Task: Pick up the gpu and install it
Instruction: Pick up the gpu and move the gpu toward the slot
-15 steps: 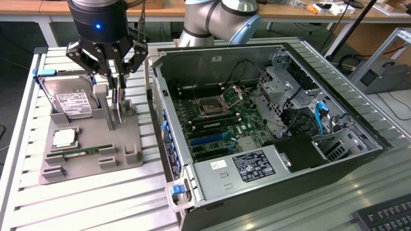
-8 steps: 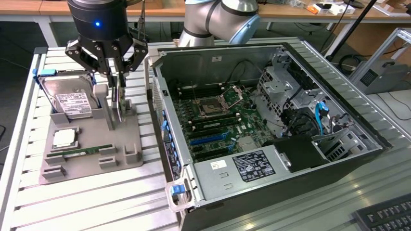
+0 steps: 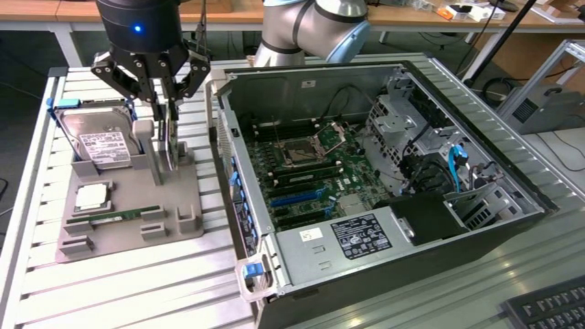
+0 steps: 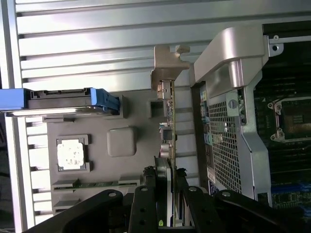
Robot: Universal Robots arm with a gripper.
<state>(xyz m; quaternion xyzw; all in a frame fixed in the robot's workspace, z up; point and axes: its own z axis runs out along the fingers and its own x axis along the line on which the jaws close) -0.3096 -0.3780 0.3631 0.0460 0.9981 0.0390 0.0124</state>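
Observation:
The gpu [image 3: 166, 147] stands upright and edge-on at the right side of the grey holder tray [image 3: 128, 240], just beside the open computer case [image 3: 302, 82]. My gripper [image 3: 167, 101] comes down from above, its jaws closed on the card's upper part. In the wrist view the gpu [image 4: 168, 124] is a thin green strip ending in a silver bracket, and my gripper [image 4: 167, 194] clamps its black cooler from both sides. Whether the card's lower edge still rests in the tray slot, I cannot tell.
The tray also holds a silver hard drive [image 3: 101, 140] with blue rails, a processor [image 3: 92, 197] and a memory stick [image 3: 114, 216]. The case lies open with its motherboard [image 3: 297, 178] facing up. A keyboard [image 3: 549, 308] sits at the exterior view's lower right.

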